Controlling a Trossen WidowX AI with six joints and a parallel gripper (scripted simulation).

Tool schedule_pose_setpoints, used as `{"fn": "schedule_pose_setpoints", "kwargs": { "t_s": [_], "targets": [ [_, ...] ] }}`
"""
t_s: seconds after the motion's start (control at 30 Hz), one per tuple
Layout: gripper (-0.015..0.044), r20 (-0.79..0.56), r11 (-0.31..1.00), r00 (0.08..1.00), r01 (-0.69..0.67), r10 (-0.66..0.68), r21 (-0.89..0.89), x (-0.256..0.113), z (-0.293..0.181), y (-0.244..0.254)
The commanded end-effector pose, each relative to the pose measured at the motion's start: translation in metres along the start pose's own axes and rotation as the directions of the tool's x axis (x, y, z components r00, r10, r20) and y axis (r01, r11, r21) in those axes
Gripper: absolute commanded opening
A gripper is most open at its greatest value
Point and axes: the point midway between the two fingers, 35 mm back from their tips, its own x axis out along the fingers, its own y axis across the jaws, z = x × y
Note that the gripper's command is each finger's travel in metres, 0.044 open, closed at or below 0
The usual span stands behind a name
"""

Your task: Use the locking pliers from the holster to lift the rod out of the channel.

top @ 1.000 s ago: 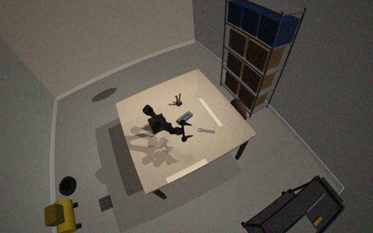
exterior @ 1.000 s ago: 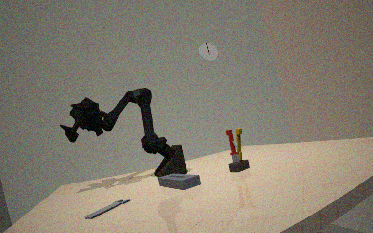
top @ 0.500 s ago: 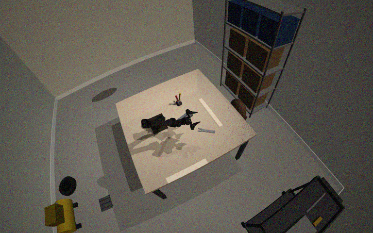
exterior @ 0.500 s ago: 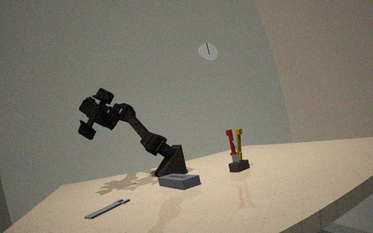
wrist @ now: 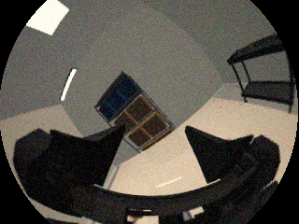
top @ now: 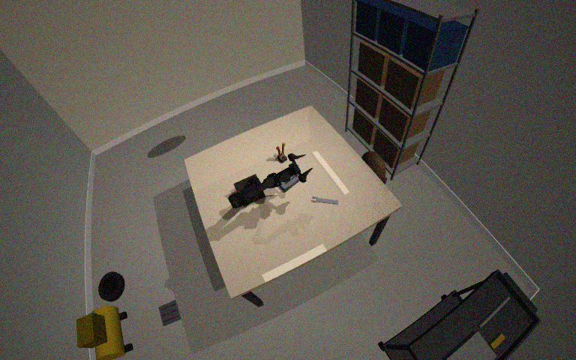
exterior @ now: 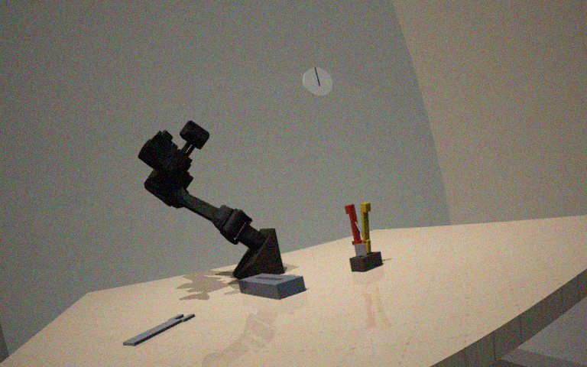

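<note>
The arm leans forward and upward from its base, the gripper (top: 308,165) (wrist: 156,127) raised, its fingers spread wide, holding nothing

Top and exterior views share the table (top: 292,237) (exterior: 432,277).

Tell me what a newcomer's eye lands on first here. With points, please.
The black arm (top: 271,180) (exterior: 199,205), leaning out over the pale table (top: 297,237) (exterior: 432,280), its claw (top: 308,165) (wrist: 156,127) spread open. Next, the red and yellow handles (top: 280,149) (exterior: 364,225) upright in a small dark block (top: 282,158) (exterior: 365,262), the brightest colours on the tabletop.
</note>
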Motion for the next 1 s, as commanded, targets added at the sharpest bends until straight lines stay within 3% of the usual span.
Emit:
{"fn": "schedule_pose_setpoints", "kwargs": {
  "t_s": [0.0, 0.17, 0.3, 0.43, 0.57, 0.73, 0.87, 0.97],
  "targets": [
    [0.044, -0.115, 0.998, 0.993, 0.001, -0.009, -0.07, 0.014, -0.021, 0.005],
    [0.044, -0.459, 0.95, 0.886, -0.089, -0.062, -0.299, 0.045, -0.089, 0.015],
    [0.044, -0.68, 0.851, 0.722, -0.271, -0.128, -0.449, 0.053, -0.142, 0.024],
    [0.044, -0.817, 0.705, 0.534, -0.494, -0.216, -0.509, 0.05, -0.186, 0.031],
    [0.044, -0.88, 0.535, 0.357, -0.7, -0.313, -0.474, 0.041, -0.219, 0.036],
    [0.044, -0.881, 0.271, 0.132, -0.922, -0.454, -0.278, 0.023, -0.254, 0.042],
    [0.044, -0.801, 0.048, -0.018, -0.999, -0.598, -0.013, 0.011, -0.274, 0.045],
    [0.044, -0.724, -0.063, -0.075, -0.985, -0.685, 0.162, 0.007, -0.283, 0.046]
  ]
}}
